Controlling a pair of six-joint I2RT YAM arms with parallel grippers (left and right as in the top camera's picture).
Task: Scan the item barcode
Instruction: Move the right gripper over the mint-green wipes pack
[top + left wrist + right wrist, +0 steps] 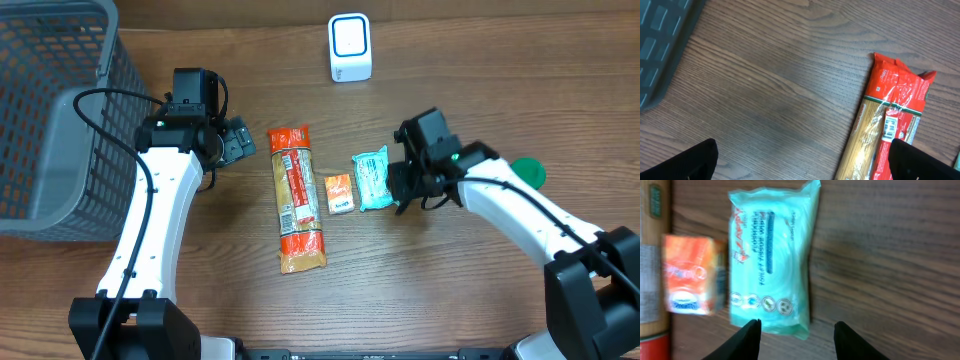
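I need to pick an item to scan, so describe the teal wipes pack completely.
The wipes pack is a soft, glossy teal plastic pouch with dark print and small round icons, slightly puffy. It lies flat on the wooden table, close beside the small orange box; contact there is unclear. The right gripper hangs over its end, jaws apart.

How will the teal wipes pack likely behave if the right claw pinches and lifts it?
The teal wipes pack looks soft: its film wrapper is wrinkled, so it would probably squash and sag in the right claw. The glossy film may be slippery. Lying flat on the table, it seems unlikely to roll.
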